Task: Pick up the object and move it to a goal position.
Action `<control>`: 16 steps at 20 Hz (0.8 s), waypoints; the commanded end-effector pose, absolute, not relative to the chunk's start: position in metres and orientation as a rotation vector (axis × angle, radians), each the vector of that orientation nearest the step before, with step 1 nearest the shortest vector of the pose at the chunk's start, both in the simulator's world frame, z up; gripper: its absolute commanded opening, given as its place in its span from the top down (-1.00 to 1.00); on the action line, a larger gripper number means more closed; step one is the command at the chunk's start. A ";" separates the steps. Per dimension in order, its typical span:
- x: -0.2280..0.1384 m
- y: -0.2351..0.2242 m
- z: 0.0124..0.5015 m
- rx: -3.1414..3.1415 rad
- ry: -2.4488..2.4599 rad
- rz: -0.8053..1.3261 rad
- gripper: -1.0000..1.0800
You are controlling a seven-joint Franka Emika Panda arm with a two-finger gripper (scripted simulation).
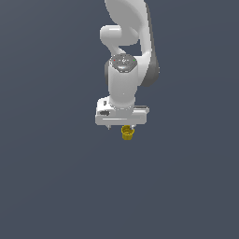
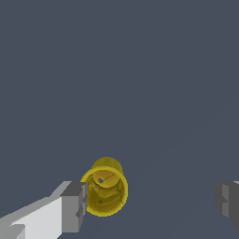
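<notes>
One tapered, rimmed mustard-yellow cup (image 2: 104, 192)

From where I stand, the arm (image 1: 128, 42) runs off the exterior view's top edge at twelve o'clock, so its base is unseen. The white gripper (image 1: 121, 125) covers the upper rim of the yellow cup (image 1: 128, 133), and its fingertips are too small to make out there. In the wrist view both fingers (image 2: 74, 205) are cut by the frame edges.

Small mustard-yellow cup (image 1: 128, 132) (image 2: 104, 190), tapered, rimmed, lying tipped, opening visible
</notes>
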State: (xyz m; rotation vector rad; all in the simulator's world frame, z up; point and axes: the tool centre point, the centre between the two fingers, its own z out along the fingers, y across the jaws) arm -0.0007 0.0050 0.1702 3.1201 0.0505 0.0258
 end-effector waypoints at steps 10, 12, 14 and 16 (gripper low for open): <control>-0.011 -0.017 0.161 3.134 -0.030 -0.042 -0.92; -0.011 -0.016 0.161 3.134 -0.028 -0.040 -0.92; -0.011 -0.016 0.162 3.134 -0.026 -0.039 -0.92; -0.012 -0.015 0.160 3.134 -0.016 -0.039 -0.92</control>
